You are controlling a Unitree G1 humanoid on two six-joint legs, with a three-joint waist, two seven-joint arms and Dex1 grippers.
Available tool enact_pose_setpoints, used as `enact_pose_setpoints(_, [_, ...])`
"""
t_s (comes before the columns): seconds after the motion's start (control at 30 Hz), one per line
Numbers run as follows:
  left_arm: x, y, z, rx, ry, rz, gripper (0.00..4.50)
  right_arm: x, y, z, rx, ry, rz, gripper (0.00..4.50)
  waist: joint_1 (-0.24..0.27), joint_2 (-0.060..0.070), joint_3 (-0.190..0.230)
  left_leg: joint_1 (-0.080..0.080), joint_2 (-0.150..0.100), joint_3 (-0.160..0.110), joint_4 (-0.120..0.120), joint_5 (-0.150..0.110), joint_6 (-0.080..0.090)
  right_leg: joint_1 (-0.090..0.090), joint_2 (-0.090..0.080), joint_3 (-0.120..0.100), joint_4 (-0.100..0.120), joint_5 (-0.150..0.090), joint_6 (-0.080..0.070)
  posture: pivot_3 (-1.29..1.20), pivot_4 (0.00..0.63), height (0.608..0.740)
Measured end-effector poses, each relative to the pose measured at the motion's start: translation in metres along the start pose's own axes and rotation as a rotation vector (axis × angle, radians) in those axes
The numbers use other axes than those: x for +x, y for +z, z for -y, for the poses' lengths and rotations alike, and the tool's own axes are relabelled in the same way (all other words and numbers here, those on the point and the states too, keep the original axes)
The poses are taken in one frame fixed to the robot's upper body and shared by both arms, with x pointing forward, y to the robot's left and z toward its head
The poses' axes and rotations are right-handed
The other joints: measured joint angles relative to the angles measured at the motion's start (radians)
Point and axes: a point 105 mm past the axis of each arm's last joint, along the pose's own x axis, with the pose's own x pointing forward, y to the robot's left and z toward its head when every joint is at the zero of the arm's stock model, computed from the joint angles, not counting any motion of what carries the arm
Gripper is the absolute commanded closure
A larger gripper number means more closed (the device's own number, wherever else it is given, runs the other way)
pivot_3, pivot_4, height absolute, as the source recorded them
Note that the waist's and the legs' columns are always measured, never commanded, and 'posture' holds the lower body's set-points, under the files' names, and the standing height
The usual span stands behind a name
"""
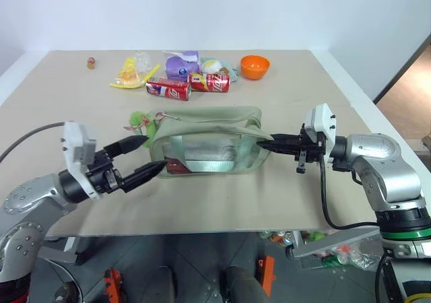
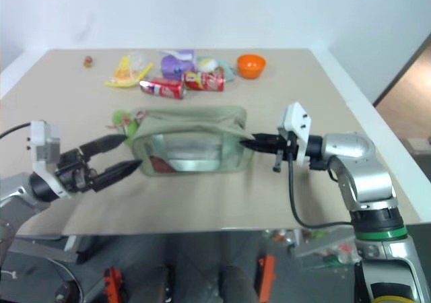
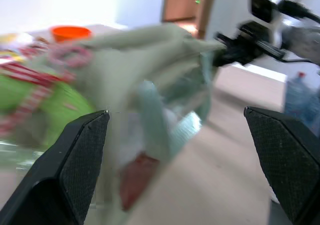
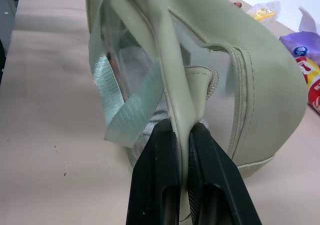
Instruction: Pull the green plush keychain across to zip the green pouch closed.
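The green pouch (image 1: 209,141) lies in the middle of the table, its clear side panel facing me. At its left end rests the green plush keychain (image 1: 138,120) on a red-pink cord. My left gripper (image 1: 154,153) is open at that left end, one finger just below the keychain and the other against the pouch's lower corner. In the left wrist view the keychain (image 3: 45,105) is a lime blur in front of one of the wide-apart fingers (image 3: 75,165). My right gripper (image 1: 267,143) is shut on the pouch's right end, pinching a fabric fold (image 4: 182,110).
Behind the pouch lie two red cans (image 1: 168,88), a purple packet (image 1: 182,65), a yellow wrapper (image 1: 128,74) and an orange bowl (image 1: 254,66). A small item (image 1: 89,62) sits at the far left. The table's front edge (image 1: 202,230) runs just below both arms.
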Motion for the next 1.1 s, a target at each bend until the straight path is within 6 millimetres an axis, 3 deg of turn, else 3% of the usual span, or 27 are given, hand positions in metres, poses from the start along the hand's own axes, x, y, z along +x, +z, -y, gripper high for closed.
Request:
enact_pose_setpoints(0.27, [-0.016, 0.001, -0.023, 0.016, 0.154, 0.004, 0.0, 0.0, 0.0, 0.003, 0.004, -0.032, -0.002, 4.46, 0.0, 0.0, 0.0, 0.0, 0.0, 0.001, 0.0, 0.0, 0.0, 0.0, 0.0, 0.001, 0.0, 0.0, 0.0, 0.0, 0.15, 0.74])
enact_pose_setpoints(0.53, [-0.016, 0.002, -0.066, 0.003, 0.25, 0.054, 0.0, 0.002, 0.0, 0.004, 0.001, -0.051, 0.0, 4.46, 0.001, 0.0, 0.0, 0.0, 0.0, 0.001, 0.0, 0.0, 0.0, 0.0, 0.001, 0.001, 0.0, 0.001, 0.0, 0.0, 0.15, 0.74])
enact_pose_setpoints(0.9, [0.007, -0.013, -0.092, -0.124, 0.156, 0.028, 0.0, 0.002, 0.001, 0.004, -0.01, -0.066, 0.001, 4.46, 0.0, 0.0, 0.0, -0.001, 0.0, 0.001, 0.0, 0.0, 0.0, -0.001, 0.001, 0.0, 0.0, 0.0, 0.0, 0.0, 0.15, 0.74])
enact_pose_setpoints(1.1, [0.021, -0.024, -0.091, -0.186, 0.079, 0.018, 0.0, 0.0, 0.001, 0.004, -0.014, -0.076, -0.007, 4.46, 0.001, 0.0, 0.0, -0.002, 0.0, 0.0, 0.0, 0.0, 0.0, -0.001, 0.001, 0.0, 0.0, 0.0, 0.0, 0.0, 0.15, 0.74])
